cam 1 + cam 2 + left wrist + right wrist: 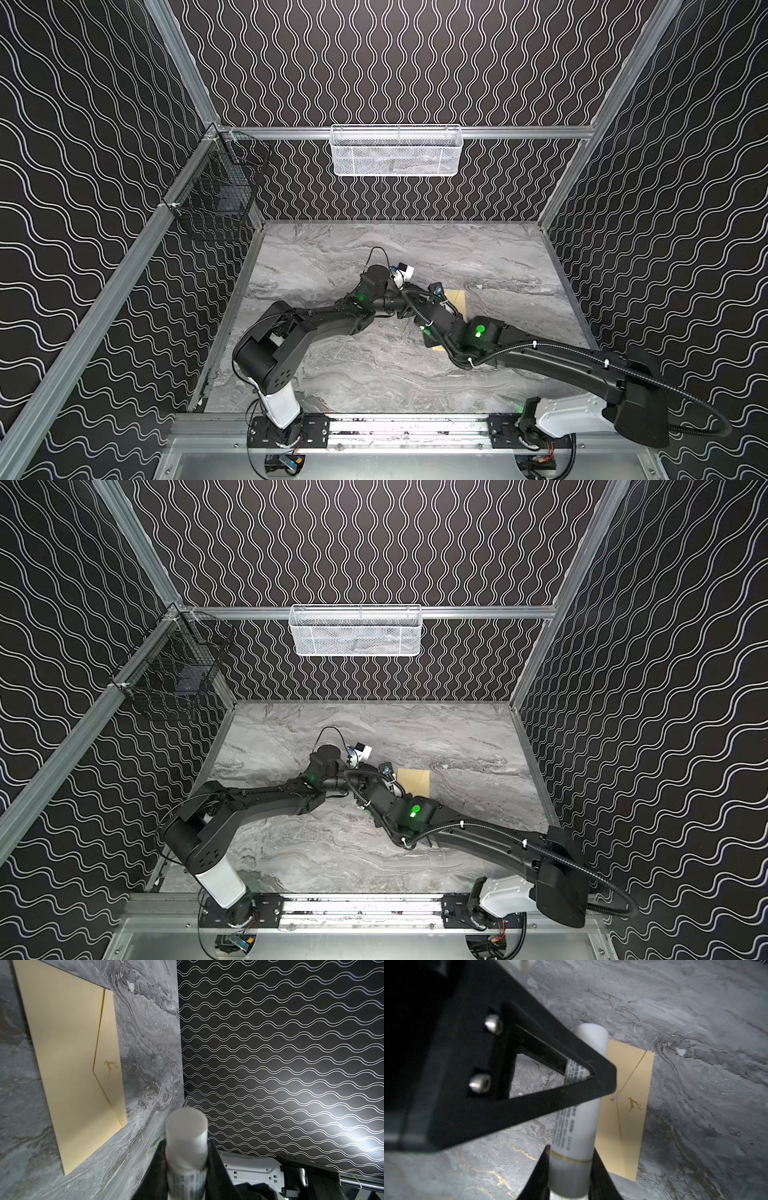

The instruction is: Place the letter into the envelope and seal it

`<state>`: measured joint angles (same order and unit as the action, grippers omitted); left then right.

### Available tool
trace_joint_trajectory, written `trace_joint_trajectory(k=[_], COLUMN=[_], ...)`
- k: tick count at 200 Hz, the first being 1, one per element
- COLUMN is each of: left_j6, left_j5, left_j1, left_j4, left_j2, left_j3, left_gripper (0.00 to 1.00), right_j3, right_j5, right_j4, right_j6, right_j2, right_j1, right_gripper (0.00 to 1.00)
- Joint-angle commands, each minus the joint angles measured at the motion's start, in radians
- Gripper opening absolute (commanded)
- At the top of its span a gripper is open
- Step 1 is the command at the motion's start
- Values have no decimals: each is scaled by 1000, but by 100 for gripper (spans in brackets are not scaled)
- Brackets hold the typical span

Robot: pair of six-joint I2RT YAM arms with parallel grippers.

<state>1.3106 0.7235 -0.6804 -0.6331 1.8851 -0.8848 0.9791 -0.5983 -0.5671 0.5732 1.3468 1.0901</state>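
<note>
Grey marbled bench (pixel 374 374) bears a tan paper envelope (pixel 72 1064), probably light, limp, best pinched by its flap (pixel 110 1053); left gripper (pixel 186 1153) and right gripper (pixel 570 1157) clench a white cylindrical tube (pixel 591 1039).

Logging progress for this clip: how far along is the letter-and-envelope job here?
Not done yet, but well along: no letter shows anywhere, and the envelope lies flat on the table with its flap folded down, so the letter is probably inside. In hand: the left gripper and right gripper both clamp the white tube near the envelope. Remaining: sealing; whether the flap is stuck yet cannot be told.
</note>
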Motion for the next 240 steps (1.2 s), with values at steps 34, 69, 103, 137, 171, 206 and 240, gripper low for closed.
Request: trace_joint_trajectory(k=[34, 69, 103, 137, 171, 206, 240], left_j6=[36, 76, 87, 89, 108, 107, 109], left_j5=[-5, 0, 3, 0, -1, -2, -2], left_j1=[2, 3, 3, 3, 2, -2, -6], left_j4=[-131, -270, -311, -319, -356, -356, -367], left_j2=[-6, -3, -4, -10, -1, -4, 0], left_j3=[23, 44, 53, 63, 63, 61, 58], left_gripper=[0, 0, 0, 0, 0, 0, 0], right_j3=[-158, -256, -326, -426, -478, -494, -494], right_j5=[216, 839, 1375, 1536, 1564, 1558, 1557], right_j4=[247, 372, 604, 868, 949, 943, 959], right_j6=[-37, 10, 139, 266, 301, 275, 265], right_j2=[-310, -539, -473, -406, -365, -322, -269], right_j1=[-138, -568, -802, -806, -803, -800, -786], right_gripper=[94, 99, 93, 83, 74, 68, 61])
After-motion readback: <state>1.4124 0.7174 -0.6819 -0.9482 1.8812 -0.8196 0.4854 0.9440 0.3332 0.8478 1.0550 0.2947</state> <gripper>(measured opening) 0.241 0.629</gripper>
